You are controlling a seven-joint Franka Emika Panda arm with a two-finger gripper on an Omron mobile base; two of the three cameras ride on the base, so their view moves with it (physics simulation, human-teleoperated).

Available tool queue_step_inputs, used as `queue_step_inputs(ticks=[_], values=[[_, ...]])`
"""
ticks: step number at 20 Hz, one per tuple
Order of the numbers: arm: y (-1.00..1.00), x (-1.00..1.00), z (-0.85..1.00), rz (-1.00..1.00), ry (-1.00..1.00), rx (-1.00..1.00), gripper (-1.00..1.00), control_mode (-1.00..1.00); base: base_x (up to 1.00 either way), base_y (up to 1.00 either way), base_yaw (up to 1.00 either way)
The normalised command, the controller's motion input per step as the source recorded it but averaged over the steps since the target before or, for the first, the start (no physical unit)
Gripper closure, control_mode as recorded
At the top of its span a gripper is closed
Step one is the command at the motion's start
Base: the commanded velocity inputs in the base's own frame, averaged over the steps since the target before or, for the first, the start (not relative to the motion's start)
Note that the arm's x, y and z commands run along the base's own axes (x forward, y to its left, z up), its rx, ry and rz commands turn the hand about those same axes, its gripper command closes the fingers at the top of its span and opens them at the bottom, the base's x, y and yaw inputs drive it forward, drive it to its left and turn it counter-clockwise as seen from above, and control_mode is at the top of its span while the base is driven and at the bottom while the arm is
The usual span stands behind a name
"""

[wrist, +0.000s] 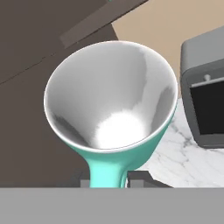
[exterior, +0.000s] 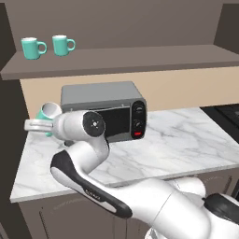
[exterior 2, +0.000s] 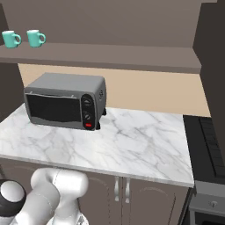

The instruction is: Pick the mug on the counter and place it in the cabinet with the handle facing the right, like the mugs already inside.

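Note:
My gripper [wrist: 108, 178] is shut on the handle of the teal mug [wrist: 111, 105], whose white inside faces the hand camera. From the left base camera the mug [exterior: 48, 111] is tilted at the counter's left end, beside the oven, with my gripper [exterior: 43, 123] just below it. The white marble counter [exterior: 186, 140] [exterior 2: 132, 140] spreads to the right. Above it runs the grey-brown cabinet shelf [exterior: 140, 58] [exterior 2: 110, 55]. Two more teal mugs [exterior: 32, 47] [exterior: 62, 45] stand at its left end, handles to the right; from the right base camera they are these mugs [exterior 2: 9, 39] [exterior 2: 34, 38].
A grey toaster oven [exterior: 105, 109] [exterior 2: 66, 100] [wrist: 205, 87] stands on the counter's left half, close to the held mug. A dark stove [exterior 2: 208, 136] borders the counter on the right. A dark wall panel closes the left side.

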Motion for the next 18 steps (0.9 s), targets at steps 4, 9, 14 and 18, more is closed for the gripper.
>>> queue_step_inputs(ticks=[4,9,14,18], values=[[-0.14,-0.43,0.29,0.08,0.0,0.0,1.0,-1.0,0.0,0.0,0.0],[-0.16,-0.38,0.27,0.09,0.0,0.0,1.0,-1.0,0.0,0.0,0.0],[-0.25,-0.22,0.29,0.11,0.0,-0.01,1.0,-1.0,0.0,0.0,0.0],[-0.26,-0.2,0.42,0.12,0.0,-0.05,1.0,-1.0,0.0,0.0,0.0]])
